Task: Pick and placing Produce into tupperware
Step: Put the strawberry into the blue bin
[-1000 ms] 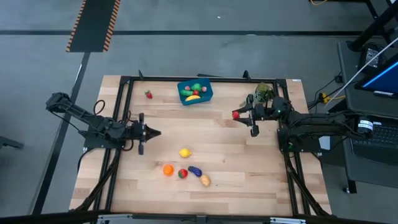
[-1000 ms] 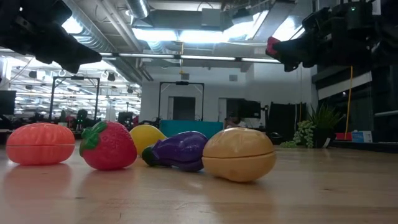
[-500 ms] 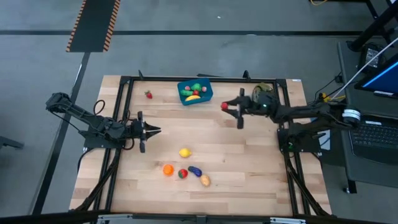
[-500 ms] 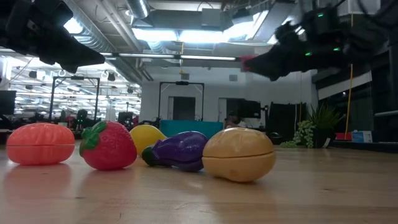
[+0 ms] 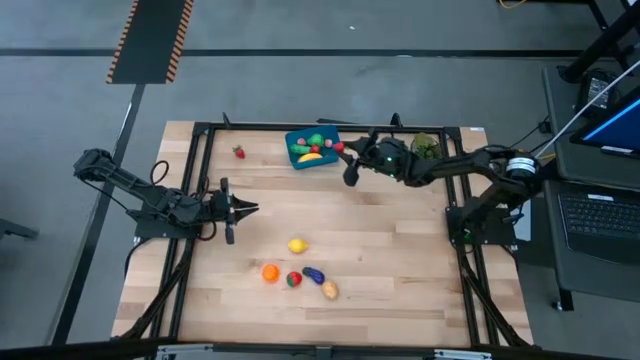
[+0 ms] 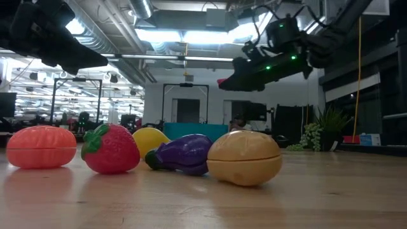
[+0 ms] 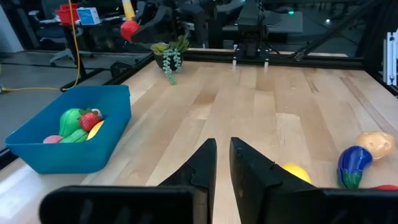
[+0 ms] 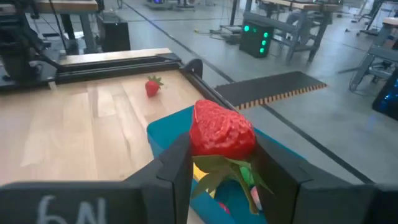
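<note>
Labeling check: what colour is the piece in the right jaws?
Red strawberry with green leaves; clearest in right wrist view.

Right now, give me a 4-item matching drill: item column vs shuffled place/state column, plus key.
Items:
1. right tool
2. left tool
3. blue tupperware
4. loose strawberry

Places/states:
A. on the table alone, left of the box, near the far rail
B. empty, tips nearly together, above the table's left side
C. shut on a strawberry at the box's right edge
D. holds a banana, green pieces and red pieces

Pairs: 1-C, 2-B, 3-D, 4-A
</note>
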{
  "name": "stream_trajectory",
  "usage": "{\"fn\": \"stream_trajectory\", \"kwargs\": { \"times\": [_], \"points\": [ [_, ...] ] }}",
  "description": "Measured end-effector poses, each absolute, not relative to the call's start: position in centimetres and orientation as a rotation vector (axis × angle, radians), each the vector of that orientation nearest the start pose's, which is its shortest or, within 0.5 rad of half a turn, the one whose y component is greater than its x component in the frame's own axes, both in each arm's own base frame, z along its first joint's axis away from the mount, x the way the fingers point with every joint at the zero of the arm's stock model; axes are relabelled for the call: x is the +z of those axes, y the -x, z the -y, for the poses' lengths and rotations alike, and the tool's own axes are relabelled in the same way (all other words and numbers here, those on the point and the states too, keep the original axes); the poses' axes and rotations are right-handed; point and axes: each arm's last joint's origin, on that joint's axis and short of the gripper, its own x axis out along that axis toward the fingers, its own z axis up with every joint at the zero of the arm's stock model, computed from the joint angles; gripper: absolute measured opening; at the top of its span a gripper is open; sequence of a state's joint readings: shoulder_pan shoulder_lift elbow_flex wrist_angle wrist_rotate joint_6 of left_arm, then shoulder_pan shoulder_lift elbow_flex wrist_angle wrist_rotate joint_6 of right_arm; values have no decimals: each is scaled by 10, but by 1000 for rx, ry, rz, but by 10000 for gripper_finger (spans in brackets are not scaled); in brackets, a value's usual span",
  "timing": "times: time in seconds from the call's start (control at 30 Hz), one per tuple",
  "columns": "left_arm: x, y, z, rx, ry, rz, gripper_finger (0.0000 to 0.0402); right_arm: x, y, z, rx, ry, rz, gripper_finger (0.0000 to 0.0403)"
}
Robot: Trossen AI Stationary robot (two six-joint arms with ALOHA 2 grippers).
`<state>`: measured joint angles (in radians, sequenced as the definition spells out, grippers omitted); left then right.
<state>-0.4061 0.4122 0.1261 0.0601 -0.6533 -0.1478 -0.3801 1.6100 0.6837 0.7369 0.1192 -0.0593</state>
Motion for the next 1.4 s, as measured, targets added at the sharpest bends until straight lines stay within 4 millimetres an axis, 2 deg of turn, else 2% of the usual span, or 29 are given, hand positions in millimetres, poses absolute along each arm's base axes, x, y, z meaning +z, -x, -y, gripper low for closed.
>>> {"fn": "stream_trajectory", "kwargs": {
  "times": [0.23, 0.57, 0.8, 1.07, 1.4],
  "points": [
    [176, -115, 30, 261, 21, -194, 21, 192, -315, 129, -469, 16, -334, 137],
    [175, -115, 30, 261, 18, -199, 5, 224, -338, 146, -356, 48, -629, 137],
    [175, -115, 30, 261, 18, -199, 2, 223, -355, 181, -332, 38, -768, 137],
    [174, -115, 30, 261, 15, -205, 23, 217, -372, 224, -296, -38, -910, 137],
    [173, -115, 30, 263, 4, -223, 45, 211, -386, 258, -294, -89, -1022, 137]
  ]
}}
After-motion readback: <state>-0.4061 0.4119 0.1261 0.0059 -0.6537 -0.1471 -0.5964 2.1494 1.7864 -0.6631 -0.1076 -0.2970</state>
